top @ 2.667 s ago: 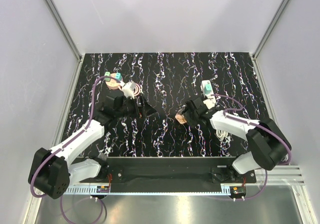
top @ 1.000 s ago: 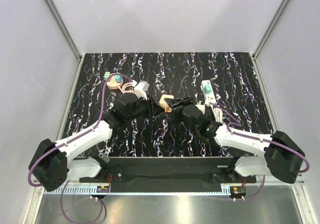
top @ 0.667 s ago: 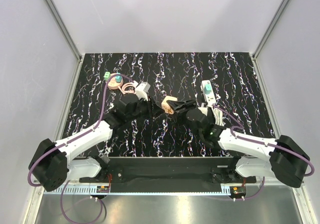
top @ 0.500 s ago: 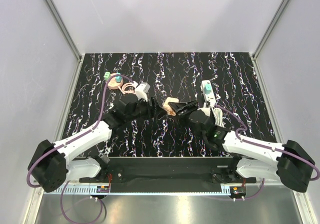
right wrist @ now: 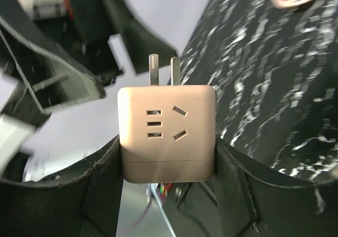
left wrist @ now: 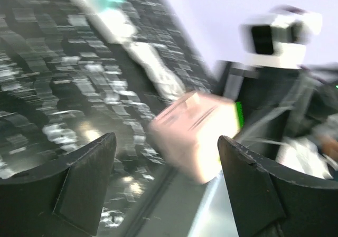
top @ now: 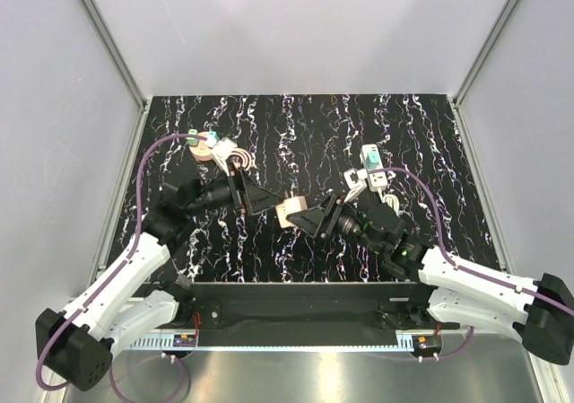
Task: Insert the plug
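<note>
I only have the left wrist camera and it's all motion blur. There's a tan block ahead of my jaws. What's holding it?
Observer: The right gripper has the plug clamped between its jaws, side to side.
Operator: Which way do its pins face?
Observer: The two flat prongs point up in the right wrist camera's view, toward the far side of the table. The socket face looks back at that camera.
Operator: And where's the power strip?
Observer: In the top view, the white power strip lies on the right half of the table, farther from the arm bases than the plug and apart from it.
</note>
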`<state>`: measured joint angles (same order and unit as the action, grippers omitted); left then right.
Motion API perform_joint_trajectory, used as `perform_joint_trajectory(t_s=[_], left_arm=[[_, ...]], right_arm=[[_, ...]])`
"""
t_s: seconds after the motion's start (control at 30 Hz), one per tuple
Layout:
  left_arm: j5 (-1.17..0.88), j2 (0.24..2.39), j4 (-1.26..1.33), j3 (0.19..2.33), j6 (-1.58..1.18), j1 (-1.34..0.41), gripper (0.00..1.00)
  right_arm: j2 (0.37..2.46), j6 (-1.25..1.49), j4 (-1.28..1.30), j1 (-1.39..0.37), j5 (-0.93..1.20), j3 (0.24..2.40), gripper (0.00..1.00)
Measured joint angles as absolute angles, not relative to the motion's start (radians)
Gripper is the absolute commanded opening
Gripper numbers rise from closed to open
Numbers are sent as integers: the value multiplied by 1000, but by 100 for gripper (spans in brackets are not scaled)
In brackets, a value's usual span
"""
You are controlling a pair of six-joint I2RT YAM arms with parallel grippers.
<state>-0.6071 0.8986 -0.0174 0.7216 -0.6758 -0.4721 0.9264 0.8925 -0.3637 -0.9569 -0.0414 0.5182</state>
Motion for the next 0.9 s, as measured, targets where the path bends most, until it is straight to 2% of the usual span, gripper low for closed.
perform_joint_trajectory(t_s=[0.17, 0.37, 0.53, 0.6, 0.67, 0.73, 0.77, 0.83, 0.9], left_arm=[[-824, 897, 75, 719, -717, -472, 86], [-955, 893, 109, 712, -717, -472, 87], [-1000, 877, 149, 704, -735, -472, 82], [-1016, 876, 187, 689, -764, -472, 73], [-1031, 879, 248, 663, -807, -472, 59], [-1048, 886, 321, 635, -858, -472, 50], [-1056, 892, 354, 625, -876, -472, 41], [-1063, 909, 410, 609, -910, -469, 33], [-1069, 926, 450, 595, -936, -466, 20]], right_arm=[[921, 811, -447, -960, 162, 510, 0], [921, 789, -527, -960, 291, 510, 0], [921, 794, -574, -961, 329, 510, 0], [923, 797, -580, -961, 338, 510, 0], [930, 802, -579, -960, 340, 510, 4], [934, 808, -579, -960, 341, 507, 8], [934, 816, -579, -960, 337, 505, 14], [933, 820, -574, -960, 329, 503, 19], [930, 825, -559, -960, 322, 503, 29]])
